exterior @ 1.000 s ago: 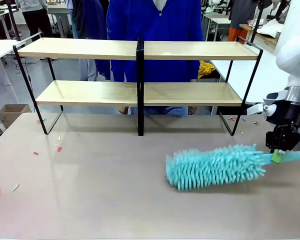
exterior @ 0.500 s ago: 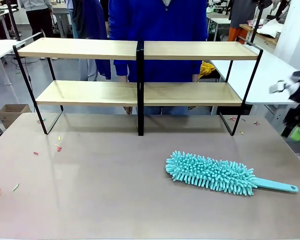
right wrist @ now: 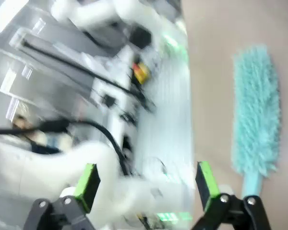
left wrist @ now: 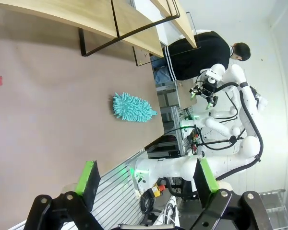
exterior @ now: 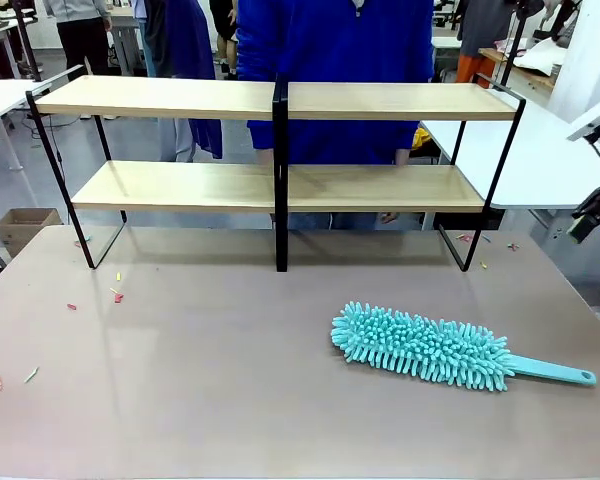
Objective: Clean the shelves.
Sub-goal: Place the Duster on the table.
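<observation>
The shelves (exterior: 280,100), two long light wood boards in a thin black frame, stand at the far side of the table. They also show in the left wrist view (left wrist: 110,19). A teal fluffy duster (exterior: 420,346) lies flat on the table to the right, its handle (exterior: 555,372) pointing right. My right gripper (exterior: 583,228) hangs at the right edge, above and clear of the duster. In its own view the right gripper (right wrist: 146,187) is open and empty, with the duster (right wrist: 254,120) beyond it. My left gripper (left wrist: 146,177) is open and empty, far from the duster (left wrist: 132,108).
A person in a blue coat (exterior: 330,40) stands right behind the shelves. Small coloured scraps (exterior: 115,295) lie on the table's left part. A white table (exterior: 540,160) stands at the right and a cardboard box (exterior: 20,225) on the floor at the left.
My right gripper has let go of the duster's handle and pulled away up and to the right. The duster has dropped flat onto the table and lies still.
</observation>
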Motion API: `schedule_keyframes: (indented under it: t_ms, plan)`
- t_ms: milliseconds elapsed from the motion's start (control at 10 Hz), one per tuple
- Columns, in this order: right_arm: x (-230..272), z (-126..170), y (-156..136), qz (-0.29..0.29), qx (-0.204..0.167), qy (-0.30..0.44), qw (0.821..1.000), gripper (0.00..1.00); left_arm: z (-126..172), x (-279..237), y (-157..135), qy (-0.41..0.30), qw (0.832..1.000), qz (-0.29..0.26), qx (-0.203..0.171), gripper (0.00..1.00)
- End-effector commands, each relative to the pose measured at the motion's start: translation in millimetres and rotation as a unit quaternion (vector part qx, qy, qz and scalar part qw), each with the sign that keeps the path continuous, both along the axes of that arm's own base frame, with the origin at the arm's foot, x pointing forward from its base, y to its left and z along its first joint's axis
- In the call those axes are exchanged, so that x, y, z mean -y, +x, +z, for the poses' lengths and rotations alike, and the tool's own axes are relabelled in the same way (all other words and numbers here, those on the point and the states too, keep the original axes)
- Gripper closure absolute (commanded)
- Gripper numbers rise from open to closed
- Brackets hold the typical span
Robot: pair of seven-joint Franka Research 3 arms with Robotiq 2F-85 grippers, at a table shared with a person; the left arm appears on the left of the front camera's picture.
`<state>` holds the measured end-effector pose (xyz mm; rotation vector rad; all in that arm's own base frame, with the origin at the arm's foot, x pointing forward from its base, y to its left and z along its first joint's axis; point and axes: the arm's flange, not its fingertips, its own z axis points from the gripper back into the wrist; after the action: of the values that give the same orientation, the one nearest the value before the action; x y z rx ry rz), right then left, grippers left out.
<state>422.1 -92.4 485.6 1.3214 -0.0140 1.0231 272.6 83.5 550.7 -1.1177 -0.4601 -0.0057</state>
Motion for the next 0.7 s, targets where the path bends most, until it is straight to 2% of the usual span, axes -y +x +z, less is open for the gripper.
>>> schedule_keyframes:
  t_ms: [0, 100, 200, 400, 500, 600]
  plan:
    - [3, 22, -19, -0.164, -0.077, 0.133, 0.974, 0.0, 1, 1, 3, -0.009, 1.0, -0.004, 0.015, 0.0]
    - [-1, 41, -28, -0.195, -0.083, 0.11, 0.971, 0.0, 1, 1, 3, -0.009, 1.0, -0.004, 0.015, 0.0]
    - [-6, 53, -35, -0.199, -0.118, 0.095, 0.968, 0.0, 1, 1, 3, -0.009, 1.0, -0.004, 0.015, 0.0]
    - [-26, 67, -52, -0.197, -0.161, 0.061, 0.965, 0.0, 1, 1, 3, -0.009, 1.0, -0.004, 0.015, 0.0]
    - [5, 41, -35, -0.174, -0.123, 0.1, 0.972, 0.0, 1, 1, 3, -0.009, 1.0, -0.004, 0.015, 0.0]
    - [5, 41, -35, -0.174, -0.123, 0.1, 0.972, 0.0, 1, 1, 3, -0.009, 1.0, -0.004, 0.015, 0.0]
